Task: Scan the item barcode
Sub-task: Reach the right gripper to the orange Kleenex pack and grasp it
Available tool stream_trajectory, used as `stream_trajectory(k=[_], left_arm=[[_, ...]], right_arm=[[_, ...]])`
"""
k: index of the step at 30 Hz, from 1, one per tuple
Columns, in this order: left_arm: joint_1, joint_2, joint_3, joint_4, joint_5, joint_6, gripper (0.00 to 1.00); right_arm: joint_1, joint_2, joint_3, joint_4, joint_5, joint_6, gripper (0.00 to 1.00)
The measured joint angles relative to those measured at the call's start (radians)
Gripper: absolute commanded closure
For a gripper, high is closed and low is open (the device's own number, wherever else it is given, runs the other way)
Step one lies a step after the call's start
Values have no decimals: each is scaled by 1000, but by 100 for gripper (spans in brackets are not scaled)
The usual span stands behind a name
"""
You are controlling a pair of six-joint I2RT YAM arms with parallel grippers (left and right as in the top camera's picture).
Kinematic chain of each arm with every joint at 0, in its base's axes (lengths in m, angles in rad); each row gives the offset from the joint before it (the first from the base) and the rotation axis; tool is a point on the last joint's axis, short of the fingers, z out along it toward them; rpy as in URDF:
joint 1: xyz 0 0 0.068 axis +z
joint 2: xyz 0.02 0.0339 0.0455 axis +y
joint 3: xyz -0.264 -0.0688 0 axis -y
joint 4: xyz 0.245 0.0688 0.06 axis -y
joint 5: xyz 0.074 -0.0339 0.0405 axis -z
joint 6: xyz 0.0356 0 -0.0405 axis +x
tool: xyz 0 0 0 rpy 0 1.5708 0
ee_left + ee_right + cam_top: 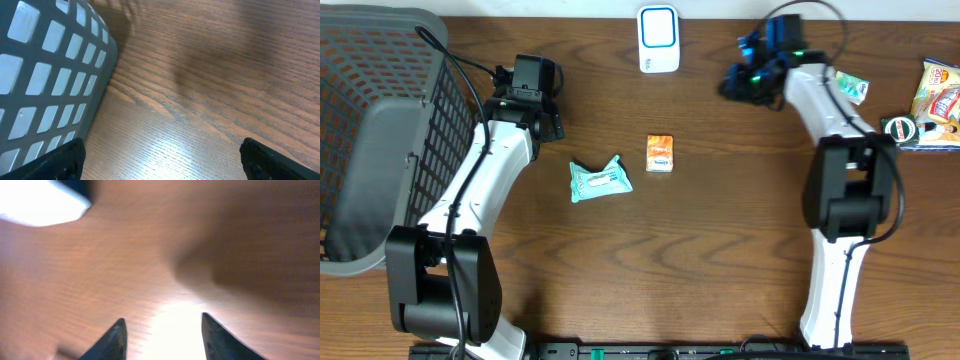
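The risk I see is the right gripper (162,335) closing on nothing: it hovers over bare table (720,250) near the white scanner (658,38), well apart from the orange box (660,153) and the teal packet (600,180) lying mid-table (which of the two is meant for scanning I cannot tell), so no barcode would reach the scanner. Its jaws stand partly apart with only wood between them, touching nothing. The left gripper (162,162) is spread wide and empty, beside the grey basket (50,75).
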State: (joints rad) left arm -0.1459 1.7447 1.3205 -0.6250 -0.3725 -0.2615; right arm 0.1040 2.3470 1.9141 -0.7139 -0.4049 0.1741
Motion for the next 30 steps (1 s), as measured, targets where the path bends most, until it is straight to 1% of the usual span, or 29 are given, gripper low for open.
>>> stream_trajectory(k=[3,7,11,13,14,16,17,23,28,30], left_arm=[[0,0,0,0,0,0,2],[0,0,0,0,0,0,2],[0,0,0,0,0,0,2],[0,0,0,0,0,0,2],[0,0,0,0,0,0,2],[0,0,0,0,0,0,2],[0,0,0,0,0,0,2],[0,0,0,0,0,0,2],[0,0,0,0,0,0,2],[0,0,0,0,0,0,2]], right_arm=[[65,0,0,-75,-46,-42,49],[156,0,0,-204,-50,-104,51],[216,0,0,-295,-32,-144,41],[234,0,0,-313,-27,-159,41],[241,0,0,-315,-26,-161,43],[251,0,0,-312,-31,-165,53],[256,0,0,-310,-43,-169,54],[279,0,0,-310,-39,-162,63],[287,-3,-26,-262,-28,-140,65],[287,-5,-49,-241,-24,-129,70]])
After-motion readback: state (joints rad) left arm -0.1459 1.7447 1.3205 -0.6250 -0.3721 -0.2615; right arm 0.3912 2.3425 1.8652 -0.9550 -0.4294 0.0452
